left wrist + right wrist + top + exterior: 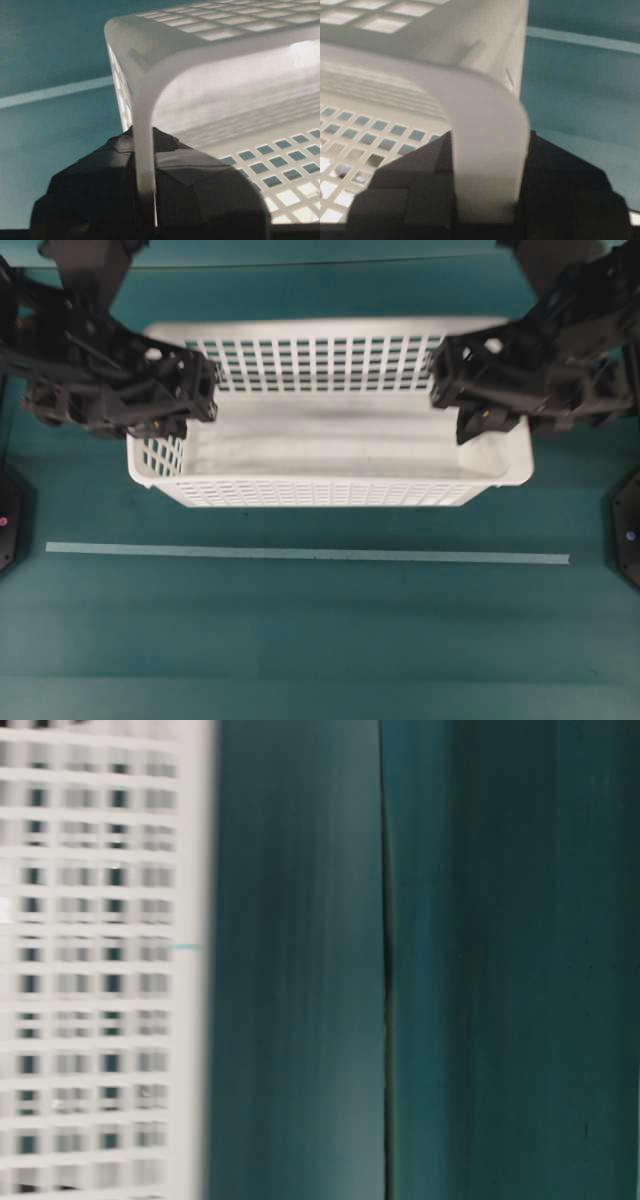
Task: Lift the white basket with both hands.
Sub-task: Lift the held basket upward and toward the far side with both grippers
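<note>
L pincer clamped on white basket end rim | R pincer same, opp end | pale tape strip nr front

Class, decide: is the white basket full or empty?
Empty. The overhead view shows the basket's bare floor, with only the two grippers at its end walls.

You are seeing the white basket only as a blurred slotted wall in the table-level view, cut off at the left, top and bottom edges. The left gripper is covering the basket's left end wall overhead, and the right gripper is covering the right end. Both arms are running off the frame edges.
</note>
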Motion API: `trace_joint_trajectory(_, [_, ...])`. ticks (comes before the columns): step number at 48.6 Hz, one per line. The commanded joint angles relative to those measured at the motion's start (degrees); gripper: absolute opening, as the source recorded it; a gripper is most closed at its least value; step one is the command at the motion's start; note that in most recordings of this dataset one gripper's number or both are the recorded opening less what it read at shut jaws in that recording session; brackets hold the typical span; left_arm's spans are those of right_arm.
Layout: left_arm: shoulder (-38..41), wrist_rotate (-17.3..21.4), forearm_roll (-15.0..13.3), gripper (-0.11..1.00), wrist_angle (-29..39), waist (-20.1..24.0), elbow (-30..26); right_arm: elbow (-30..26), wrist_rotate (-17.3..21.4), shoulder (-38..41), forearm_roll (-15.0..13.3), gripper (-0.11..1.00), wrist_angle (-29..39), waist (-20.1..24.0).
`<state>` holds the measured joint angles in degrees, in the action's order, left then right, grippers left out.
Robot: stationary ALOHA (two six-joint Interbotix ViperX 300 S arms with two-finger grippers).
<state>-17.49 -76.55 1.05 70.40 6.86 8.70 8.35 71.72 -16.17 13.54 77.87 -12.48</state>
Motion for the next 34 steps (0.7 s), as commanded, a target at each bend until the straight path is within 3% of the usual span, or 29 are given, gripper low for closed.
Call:
trace_joint_trajectory(1, [-1.1,2.9,0.2,0.0,1.0,-0.1,-5.2,-4.6,-1.2,0.1,0.0,0.19,0.8,0.8])
trace_joint_trajectory(17, [-1.1,6.1,0.2,0.0,6.8,0.0,-13.3,-15.7,-1.0,1.1,-0.6,0.19,9.4,0.9])
trace_joint_trajectory(34, [0.9,7.8,0.2,-0.01,14.7,0.7,-22.7,-23.7,-1.1,2.3,-1.4,0.19,12.7,0.6])
